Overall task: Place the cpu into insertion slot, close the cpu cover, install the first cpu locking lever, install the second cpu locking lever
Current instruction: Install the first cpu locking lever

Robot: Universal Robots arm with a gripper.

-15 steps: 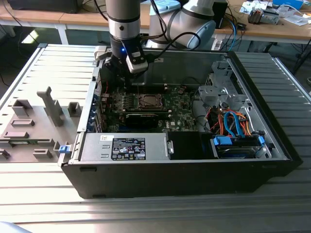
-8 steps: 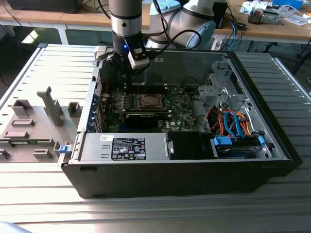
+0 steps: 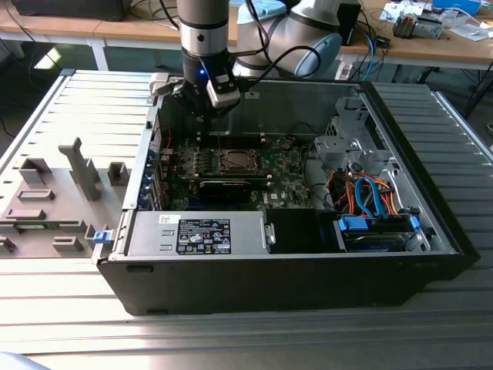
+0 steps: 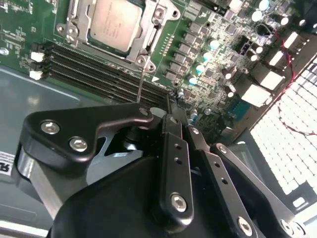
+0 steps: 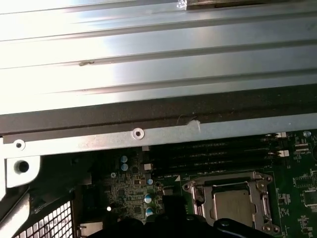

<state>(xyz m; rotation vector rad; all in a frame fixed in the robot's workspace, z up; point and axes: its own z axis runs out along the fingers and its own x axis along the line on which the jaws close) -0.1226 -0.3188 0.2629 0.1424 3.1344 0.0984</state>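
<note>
In the exterior view we are watching the gripper [image 3: 218, 104] hanging inside the open computer case [image 3: 308, 285], above the far edge of the motherboard [image 3: 285, 173]. The cpu [image 3: 233, 161] is lying below it and a little nearer the camera, seated in the insertion slot [image 3: 232, 170] with the cpu cover [image 3: 219, 160] framing it.

In the second wrist view we are looking past the black gripper [image 4: 171, 111] (its fingers [image 4: 174, 130] are pressing together with nothing between them) toward the silvery cpu [image 4: 115, 22], which is sitting well apart from the tip, beyond the memory slots [image 4: 99, 74]. The cpu cover [image 4: 148, 34] is lying flat around the chip, and a thin locking lever [image 4: 140, 84] is standing up beside the socket's corner.

In the first wrist view we are seeing the cpu [image 5: 233, 206] under its cpu cover [image 5: 257, 201], with the memory slots [image 5: 213, 153] lying between it and the case wall [image 5: 148, 134].
</note>
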